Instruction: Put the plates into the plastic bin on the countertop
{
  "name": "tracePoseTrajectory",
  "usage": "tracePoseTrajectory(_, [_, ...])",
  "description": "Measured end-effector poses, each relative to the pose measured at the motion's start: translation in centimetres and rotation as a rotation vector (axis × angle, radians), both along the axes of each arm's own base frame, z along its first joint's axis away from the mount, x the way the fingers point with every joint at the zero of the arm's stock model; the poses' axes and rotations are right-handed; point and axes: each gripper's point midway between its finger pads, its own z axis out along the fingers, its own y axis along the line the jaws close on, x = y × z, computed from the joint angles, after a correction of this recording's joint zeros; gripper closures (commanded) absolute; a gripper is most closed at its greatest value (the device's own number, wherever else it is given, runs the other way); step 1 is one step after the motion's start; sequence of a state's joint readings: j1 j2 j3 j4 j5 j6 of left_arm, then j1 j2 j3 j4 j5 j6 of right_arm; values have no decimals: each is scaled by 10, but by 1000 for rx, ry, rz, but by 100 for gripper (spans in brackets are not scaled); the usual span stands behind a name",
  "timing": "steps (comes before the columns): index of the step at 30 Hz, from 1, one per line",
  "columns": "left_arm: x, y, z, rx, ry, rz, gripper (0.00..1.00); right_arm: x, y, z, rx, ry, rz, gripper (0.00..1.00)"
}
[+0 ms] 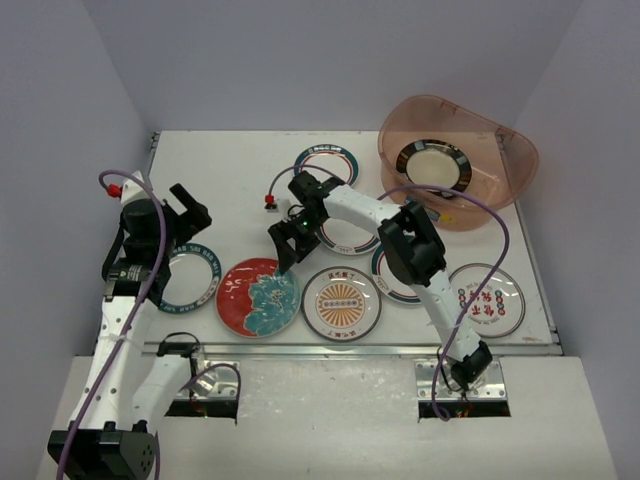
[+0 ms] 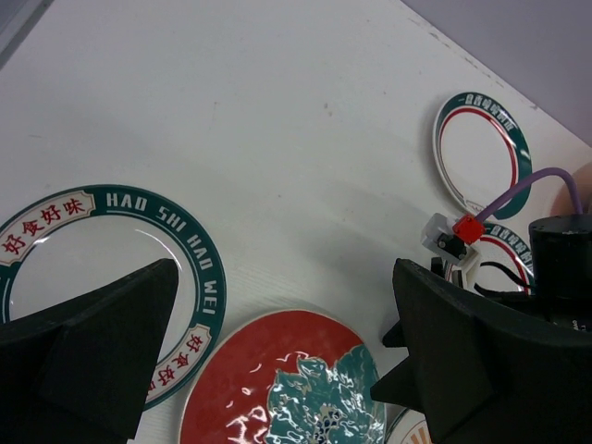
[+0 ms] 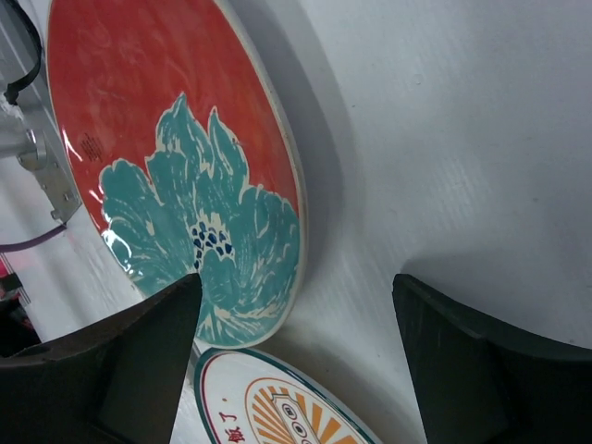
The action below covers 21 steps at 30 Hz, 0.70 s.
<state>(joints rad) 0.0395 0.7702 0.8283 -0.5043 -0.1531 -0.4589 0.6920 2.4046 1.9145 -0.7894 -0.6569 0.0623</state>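
Observation:
The pinkish plastic bin (image 1: 505, 150) stands at the back right of the white countertop (image 1: 230, 170) and holds a dark-rimmed plate (image 1: 433, 166). Several plates lie on the countertop: a red-and-teal floral plate (image 1: 259, 297), an orange sunburst plate (image 1: 341, 301), a red-lettered plate (image 1: 487, 299), a teal lettered-rim plate (image 1: 190, 280) and a teal-and-red rimmed plate (image 1: 327, 165). My right gripper (image 1: 285, 250) is open and empty, low over the floral plate's (image 3: 176, 157) far right edge, with the sunburst plate (image 3: 277, 407) beside it. My left gripper (image 1: 190, 215) is open and empty above the lettered-rim plate (image 2: 199, 259).
Two more rimmed plates (image 1: 350, 238) (image 1: 393, 275) lie partly hidden under my right arm. The right arm's wrist and purple cable (image 2: 541, 190) show at the right of the left wrist view. A metal strip (image 1: 350, 348) runs along the near edge. Lavender walls surround the countertop.

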Motion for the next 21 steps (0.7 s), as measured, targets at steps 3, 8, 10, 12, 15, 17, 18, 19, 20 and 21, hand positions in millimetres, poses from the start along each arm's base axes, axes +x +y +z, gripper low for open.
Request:
tracePoseTrajectory(3, [1,-3,-1,-2,0,-17,0,-8,0,-4,3,28,7,32])
tracePoseTrajectory(8, [2,-8,-3,-12,4,-49,0,-17,0,-11,16,77,0,46])
tracePoseTrajectory(10, [2,-11,-3,-18,4,-62,0,-20,1,-14,30,115,-9,54])
tracePoseTrajectory(12, [2,-12,-3,-19,4,-71,0,-22,3,-16,42,141,-18,61])
tracePoseTrajectory(15, [2,-15,-4,-24,5,-85,0,-25,5,-20,49,184,-40,70])
tracePoseTrajectory(17, [2,-16,-4,-25,4,-91,0,-26,6,-22,48,199,-54,86])
tracePoseTrajectory(18, [2,-16,-4,-26,4,-94,0,-26,6,-22,47,205,-59,94])
tracePoseTrajectory(19, [2,-16,-4,-26,4,-96,0,-27,7,-22,50,214,-66,100])
tracePoseTrajectory(20, [2,-17,-4,-26,3,-97,0,-27,8,-22,57,225,-74,100])
tracePoseTrajectory(21, [2,-17,-3,-25,2,-98,0,-28,8,-23,60,241,-87,100])
